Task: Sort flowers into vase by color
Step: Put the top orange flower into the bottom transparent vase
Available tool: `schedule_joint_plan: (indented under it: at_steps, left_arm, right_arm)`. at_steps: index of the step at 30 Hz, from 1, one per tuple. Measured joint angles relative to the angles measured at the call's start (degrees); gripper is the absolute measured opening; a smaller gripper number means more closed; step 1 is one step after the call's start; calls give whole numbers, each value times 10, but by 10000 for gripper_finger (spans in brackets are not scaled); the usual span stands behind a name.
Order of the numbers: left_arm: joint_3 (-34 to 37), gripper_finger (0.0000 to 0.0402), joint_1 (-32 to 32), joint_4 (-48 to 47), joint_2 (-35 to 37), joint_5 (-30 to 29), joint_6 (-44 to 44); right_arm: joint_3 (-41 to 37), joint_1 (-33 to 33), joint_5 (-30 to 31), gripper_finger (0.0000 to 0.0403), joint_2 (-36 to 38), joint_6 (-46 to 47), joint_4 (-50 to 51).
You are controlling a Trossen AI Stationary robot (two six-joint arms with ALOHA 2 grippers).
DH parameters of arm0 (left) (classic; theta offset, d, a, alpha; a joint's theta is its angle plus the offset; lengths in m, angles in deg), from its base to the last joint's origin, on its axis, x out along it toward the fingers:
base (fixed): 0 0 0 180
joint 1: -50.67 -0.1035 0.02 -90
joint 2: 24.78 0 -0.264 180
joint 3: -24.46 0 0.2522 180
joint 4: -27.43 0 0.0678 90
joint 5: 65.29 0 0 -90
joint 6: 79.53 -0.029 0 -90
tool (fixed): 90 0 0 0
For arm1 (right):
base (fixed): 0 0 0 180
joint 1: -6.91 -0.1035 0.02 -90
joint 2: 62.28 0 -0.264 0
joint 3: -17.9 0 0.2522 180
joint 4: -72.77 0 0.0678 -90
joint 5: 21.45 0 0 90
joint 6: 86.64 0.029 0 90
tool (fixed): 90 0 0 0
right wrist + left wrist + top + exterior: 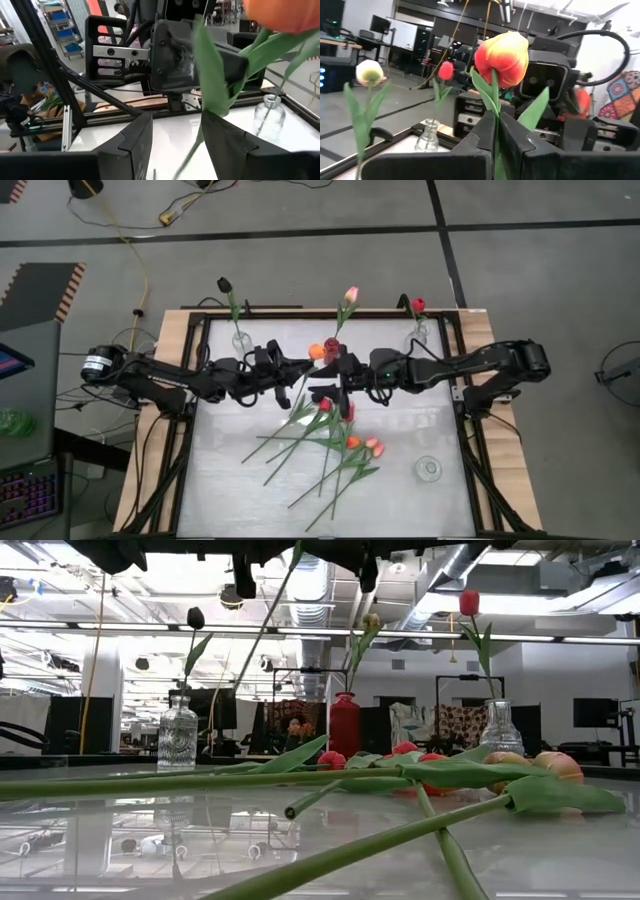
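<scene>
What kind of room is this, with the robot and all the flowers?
Probably a robotics lab or workshop: a framed white worktable on bare concrete floor, loose yellow cable, exposed ceiling ducts, and dark computer monitors behind.

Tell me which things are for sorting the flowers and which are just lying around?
For the job:
- orange tulip, gripped by the left pincer
- right pincer, open beside a green leaf
- loose tulips on the table
- red vase
- three glass vases, one of them empty

Just lying around:
- yellow cable on the floor
- keyboard
- striped mat
</scene>
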Motion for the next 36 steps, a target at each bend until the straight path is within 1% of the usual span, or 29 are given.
schedule_joint_plan:
  at_steps: [4, 8, 14, 18, 23, 31, 36]
  left_arm:
    - [0, 0, 4, 6, 0, 4, 0]
    - [0, 0, 4, 5, 0, 4, -3]
    - [0, 0, 5, 3, 0, 10, -2]
    - [0, 0, 5, 3, 0, 10, -2]
    - [0, 0, 5, 3, 0, 9, -2]
    - [0, 0, 5, 2, 0, 9, 0]
    - [0, 0, 5, 3, 0, 9, 0]
  right_arm:
    - [0, -1, 20, 198, 1, -3, -2]
    - [0, -2, 23, 197, 2, -3, 3]
    - [0, -6, 30, 186, 3, -3, 68]
    - [0, -5, 31, 176, 3, -3, 77]
    - [0, -3, 30, 170, 3, -3, 57]
    - [0, 7, 30, 169, 3, -3, 3]
    - [0, 13, 29, 169, 1, -3, -13]
